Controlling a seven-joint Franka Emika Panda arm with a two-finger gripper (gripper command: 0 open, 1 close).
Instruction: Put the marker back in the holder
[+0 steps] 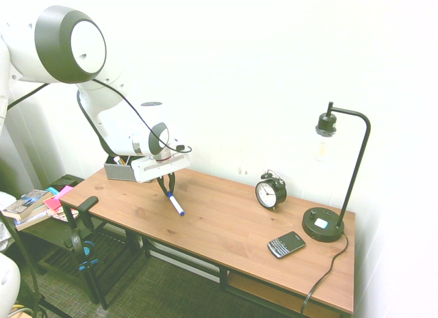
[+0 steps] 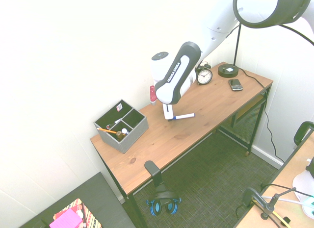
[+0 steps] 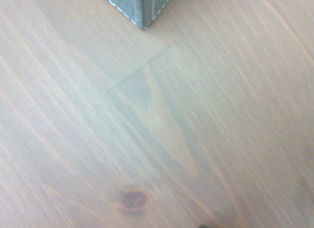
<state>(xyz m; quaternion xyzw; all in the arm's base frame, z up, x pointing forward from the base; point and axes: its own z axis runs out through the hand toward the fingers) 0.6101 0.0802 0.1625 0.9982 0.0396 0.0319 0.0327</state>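
We see the claw (image 1: 167,187) closed on the marker (image 1: 174,202), gripping it at the white barrel's upper end while the blue cap points down and away from the holder (image 2: 122,126). In the first exterior view the marker hangs tilted, its capped tip close over the desk (image 1: 233,229); whether the tip touches the wood we cannot tell. In the second exterior view the marker (image 2: 182,116) looks nearly level, just above the desk (image 2: 206,108), with the claw (image 2: 168,112) at its uncapped end. The grey holder sits near the desk's far end, by the wall, apart from the marker; its dark dividers form compartments, and an orange pencil (image 2: 107,131) leans in the one nearest that end of the desk. In the first exterior view only part of the holder (image 1: 122,170) shows behind the arm. The wrist view shows mostly bare wood grain, with one grey corner of the holder (image 3: 140,8) at the picture's edge. Further along the desk stand a black alarm clock (image 1: 270,191), a black phone (image 1: 286,244) lying flat, and a black desk lamp (image 1: 324,226) at the other end.
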